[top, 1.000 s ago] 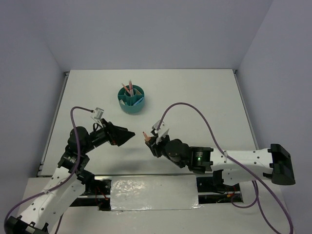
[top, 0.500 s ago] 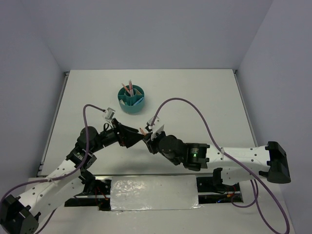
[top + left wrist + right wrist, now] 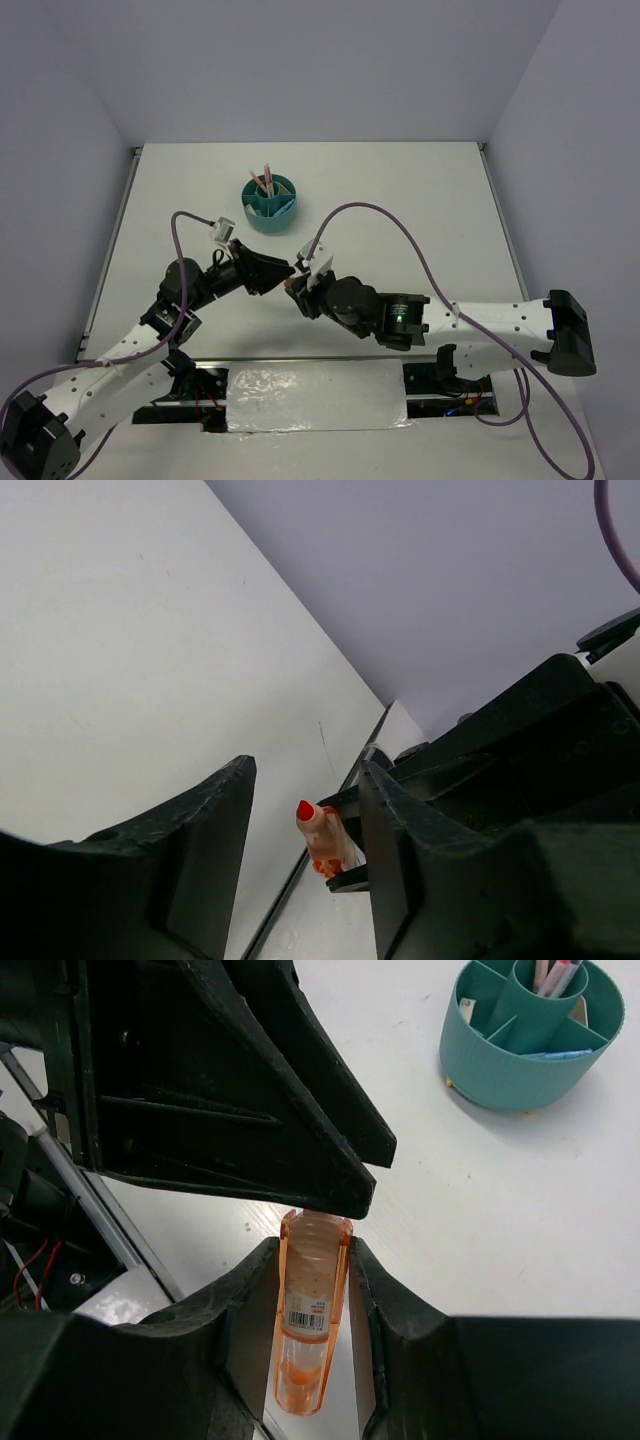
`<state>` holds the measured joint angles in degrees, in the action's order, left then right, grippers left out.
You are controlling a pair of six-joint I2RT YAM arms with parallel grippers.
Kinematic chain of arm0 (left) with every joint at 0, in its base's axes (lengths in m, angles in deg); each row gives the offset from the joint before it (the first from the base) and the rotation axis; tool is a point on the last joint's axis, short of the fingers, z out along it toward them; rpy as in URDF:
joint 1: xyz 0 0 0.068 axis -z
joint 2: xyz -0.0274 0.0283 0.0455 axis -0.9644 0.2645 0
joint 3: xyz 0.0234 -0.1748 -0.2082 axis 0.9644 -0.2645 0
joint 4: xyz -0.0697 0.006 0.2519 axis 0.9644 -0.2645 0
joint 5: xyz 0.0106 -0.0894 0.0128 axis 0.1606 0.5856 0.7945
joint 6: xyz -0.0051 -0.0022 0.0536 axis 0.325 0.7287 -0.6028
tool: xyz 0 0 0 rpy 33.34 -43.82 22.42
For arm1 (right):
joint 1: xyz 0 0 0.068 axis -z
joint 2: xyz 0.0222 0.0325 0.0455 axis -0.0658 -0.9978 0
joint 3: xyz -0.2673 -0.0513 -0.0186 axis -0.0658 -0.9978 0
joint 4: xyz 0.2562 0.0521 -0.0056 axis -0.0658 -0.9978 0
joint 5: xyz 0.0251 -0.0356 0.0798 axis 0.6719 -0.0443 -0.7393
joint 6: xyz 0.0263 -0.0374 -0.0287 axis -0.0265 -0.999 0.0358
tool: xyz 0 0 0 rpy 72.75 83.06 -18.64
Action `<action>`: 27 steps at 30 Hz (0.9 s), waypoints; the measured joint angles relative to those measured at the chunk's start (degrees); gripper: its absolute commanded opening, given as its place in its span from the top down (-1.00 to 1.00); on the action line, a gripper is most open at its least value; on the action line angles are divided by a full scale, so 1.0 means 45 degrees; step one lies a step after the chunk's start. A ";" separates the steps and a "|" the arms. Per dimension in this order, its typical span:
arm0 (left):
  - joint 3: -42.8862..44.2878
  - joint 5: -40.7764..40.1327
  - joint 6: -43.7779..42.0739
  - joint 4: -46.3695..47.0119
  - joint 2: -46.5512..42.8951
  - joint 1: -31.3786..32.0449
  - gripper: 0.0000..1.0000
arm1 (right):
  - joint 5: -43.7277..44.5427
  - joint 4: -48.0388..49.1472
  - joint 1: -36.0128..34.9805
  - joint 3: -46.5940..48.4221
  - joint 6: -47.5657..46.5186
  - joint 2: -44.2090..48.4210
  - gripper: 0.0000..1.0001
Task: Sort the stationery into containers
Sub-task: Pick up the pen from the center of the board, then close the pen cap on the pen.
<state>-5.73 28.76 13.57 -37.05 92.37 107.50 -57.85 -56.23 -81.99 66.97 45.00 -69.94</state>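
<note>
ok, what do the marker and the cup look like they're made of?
The marker looks like translucent orange plastic with a glossy finish: you can see through the barrel. A paper-looking barcode label is stuck on it. The cup looks like opaque teal plastic, probably moulded and fairly matte: there are what look like fine vertical ribs on the outer wall, thin even dividers inside, and no strong glare.

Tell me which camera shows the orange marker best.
Right wrist: the orange marker fills the centre, its translucent body close and sharp. Left wrist shows just its red-tipped end, small. Top external gives only a speck.
</note>
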 measured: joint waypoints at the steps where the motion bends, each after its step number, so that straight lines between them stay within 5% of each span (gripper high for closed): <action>1: -0.0005 0.0063 0.0019 0.0141 0.0063 0.0000 -0.10 | 0.0015 0.0049 0.0000 0.0000 0.0029 -0.0010 0.91; 6: -0.0243 0.0384 0.0355 0.0908 0.0214 0.0010 -0.11 | 0.0228 0.0126 0.0058 0.0219 0.0102 -0.0175 0.91; 7: -0.0364 0.0471 0.0481 0.1083 0.0214 0.0019 0.02 | 0.0238 0.0131 0.0087 0.0340 0.0131 -0.0272 0.91; 10: -0.0529 0.0495 0.0738 0.1399 0.0170 0.0010 1.00 | 0.0209 0.0044 0.0165 0.0554 0.0180 -0.0515 0.90; 16: -0.0355 0.0296 0.0525 0.0869 -0.0039 0.0000 1.00 | 0.0083 0.0121 0.0287 0.0588 0.0316 -0.0641 0.72; 27: 0.2040 -0.1583 0.0287 -0.3818 -0.0656 0.0491 1.00 | -0.1253 0.3376 0.0588 -0.1413 0.0869 0.0413 0.80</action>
<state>3.45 21.63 14.86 -54.23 89.42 109.71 -63.49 -41.04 -79.34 60.61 48.91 -68.09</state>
